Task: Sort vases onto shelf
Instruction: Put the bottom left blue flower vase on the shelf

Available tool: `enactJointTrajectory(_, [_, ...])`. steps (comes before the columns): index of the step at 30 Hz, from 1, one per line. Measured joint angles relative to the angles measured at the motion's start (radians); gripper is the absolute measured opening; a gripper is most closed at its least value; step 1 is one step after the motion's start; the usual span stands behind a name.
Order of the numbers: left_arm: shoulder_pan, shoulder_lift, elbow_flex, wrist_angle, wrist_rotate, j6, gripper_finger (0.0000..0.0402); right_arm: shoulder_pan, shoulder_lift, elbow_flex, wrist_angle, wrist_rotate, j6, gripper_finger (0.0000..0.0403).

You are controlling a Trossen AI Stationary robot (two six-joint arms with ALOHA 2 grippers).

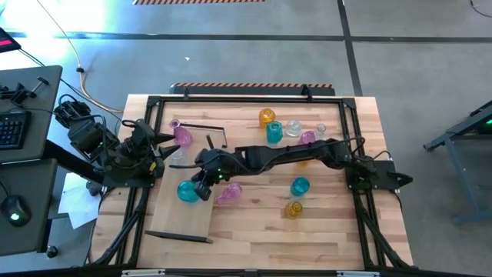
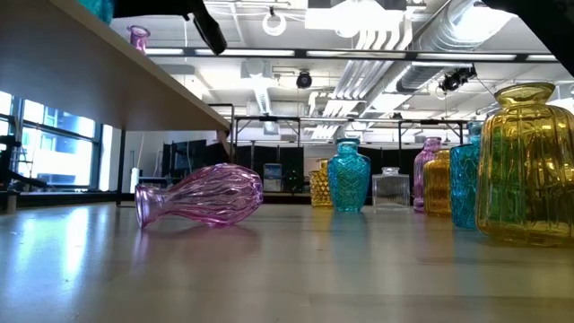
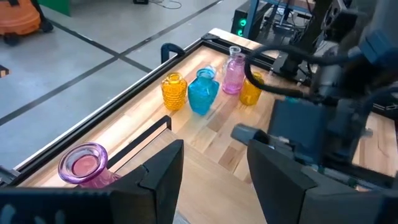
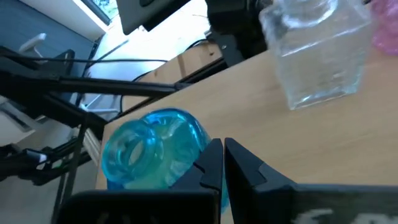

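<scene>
The shelf [image 1: 181, 215] is a raised light-wood board on the table's left half. On it stand a teal vase [image 4: 152, 155] [image 1: 187, 191], a clear vase [image 4: 317, 50] and a pink vase [image 3: 84, 163] [image 1: 182, 136]. Another pink vase [image 2: 202, 195] [image 1: 228, 194] lies on its side on the table, right of the shelf. My right gripper [image 4: 222, 163] [image 1: 203, 189] is shut, just right of the teal vase. My left gripper [image 3: 214, 180] [image 1: 160, 144] stands open and holds nothing, above the shelf's far left part. My right gripper comes from the table's right, slanting down, with its shut fingers [image 4: 210, 163] right beside the teal vase's body [image 4: 189, 140]. One finger's outer side lies at the glass. I cannot tell whether it touches. The vase stands on the shelf.
Several vases stand on the table's far right part: yellow [image 1: 267, 117], teal [image 1: 274, 132], clear [image 1: 294, 128], pink [image 1: 307, 138]. Nearer stand a teal one [image 1: 300, 186] and an amber one [image 1: 294, 208]. A dark frame [image 1: 231, 98] runs round the table's edge.
</scene>
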Motion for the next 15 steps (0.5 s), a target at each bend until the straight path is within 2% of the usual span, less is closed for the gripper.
enactJointTrajectory(15, [0.000, 0.001, 0.000, 0.023, 0.008, -0.001, 0.0170, 0.017, 0.021, 0.000, 0.067, -0.087, 0.050, 0.0000])
